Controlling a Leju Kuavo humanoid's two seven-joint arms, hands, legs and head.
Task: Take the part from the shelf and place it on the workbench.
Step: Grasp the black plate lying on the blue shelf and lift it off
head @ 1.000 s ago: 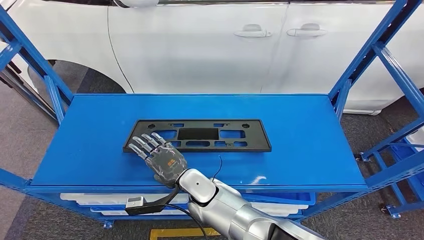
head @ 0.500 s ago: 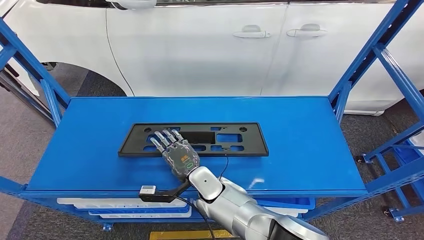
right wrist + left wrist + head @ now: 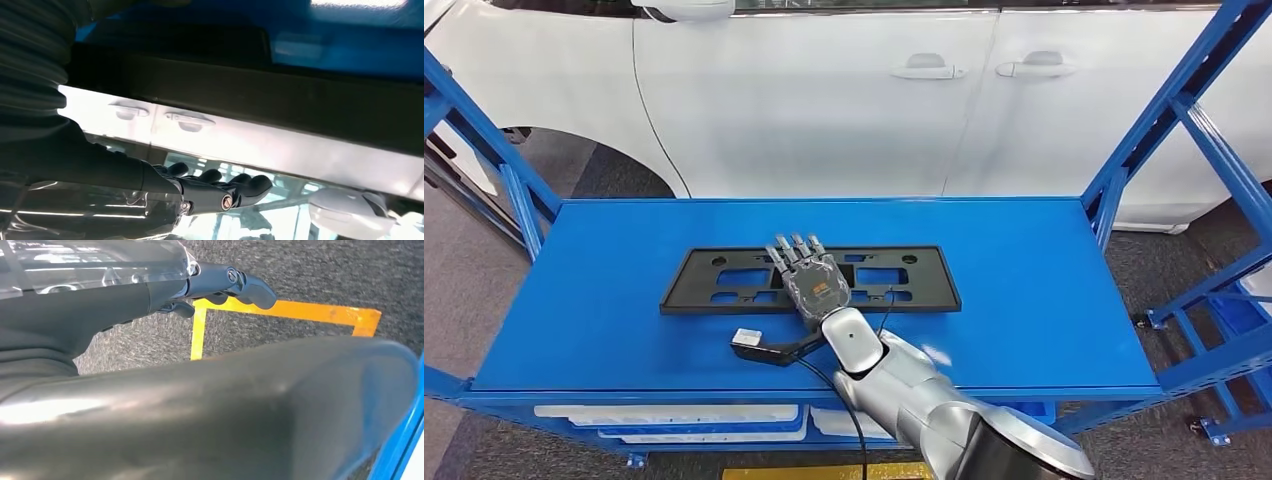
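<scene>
Blue shelf top (image 3: 1044, 300) before a white car (image 3: 824, 100) carries the black plate frame (image 3: 724, 283), long axis parallel to the front edge. Right hand (image 3: 809, 275) lies over its middle, fingers extended, gripping nothing. Left hand (image 3: 227, 282) hangs curled, empty.

The right arm (image 3: 924, 405) is silver with a rounded wrist; a black cable (image 3: 854, 425) trails along it; dark fingers (image 3: 792, 248), and an orange marking on the hand's (image 3: 814, 285) translucent back.
</scene>
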